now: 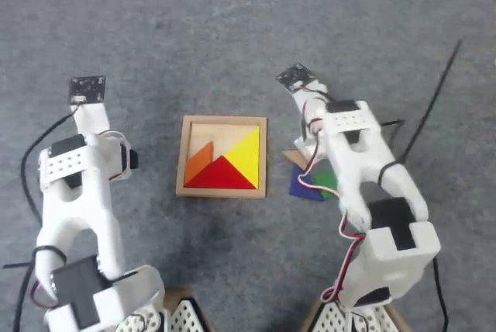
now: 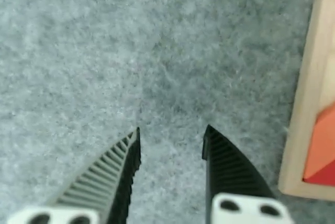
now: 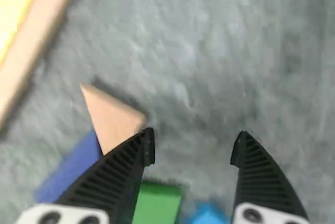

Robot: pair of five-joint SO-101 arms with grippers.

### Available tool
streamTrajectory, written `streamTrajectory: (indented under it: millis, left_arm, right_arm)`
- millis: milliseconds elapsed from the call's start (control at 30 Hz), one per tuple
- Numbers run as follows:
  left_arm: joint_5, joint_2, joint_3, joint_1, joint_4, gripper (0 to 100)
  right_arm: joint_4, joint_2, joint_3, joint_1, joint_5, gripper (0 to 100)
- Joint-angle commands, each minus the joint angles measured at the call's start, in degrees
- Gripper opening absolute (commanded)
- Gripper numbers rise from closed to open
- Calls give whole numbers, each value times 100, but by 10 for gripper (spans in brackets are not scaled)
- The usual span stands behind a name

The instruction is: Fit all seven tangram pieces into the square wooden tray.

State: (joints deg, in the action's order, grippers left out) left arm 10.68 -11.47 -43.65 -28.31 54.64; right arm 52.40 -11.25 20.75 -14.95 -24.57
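The tray [image 1: 180, 157] holds a red triangle [image 1: 222, 172], yellow triangle [image 1: 246, 153] and orange piece [image 1: 198, 161]. At its 3 o'clock the right gripper [image 3: 194, 140] hangs with jaws spread over the loose tan triangle [image 3: 111, 116], blue piece [image 3: 70, 169] and green piece [image 3: 158, 203], probably lining up a pick; a paler scrap [image 3: 207, 214] may be a fourth. The left gripper [image 2: 172, 135], likewise spread, sits over carpet [image 2: 131, 51] at 9 o'clock, likely keeping clear.

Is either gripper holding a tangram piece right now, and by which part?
Nothing is held. The left gripper is open over carpet beside the wooden tray; the right gripper is open near the tan triangle.
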Motion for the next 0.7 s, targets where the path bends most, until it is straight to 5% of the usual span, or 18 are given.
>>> streamTrajectory:
  millis: [0,433,667]
  left_arm:
    - [-53,-273,31,-9,-105,194]
    - [-70,-273,-101,237,-141,193]
    - [-404,-273,-470,237,-888,194]
  right_arm:
    - [-268,400,-9,-171,70,249]
    - [-277,400,-18,-409,229,249]
    - [-321,382,-9,-804,229,249]
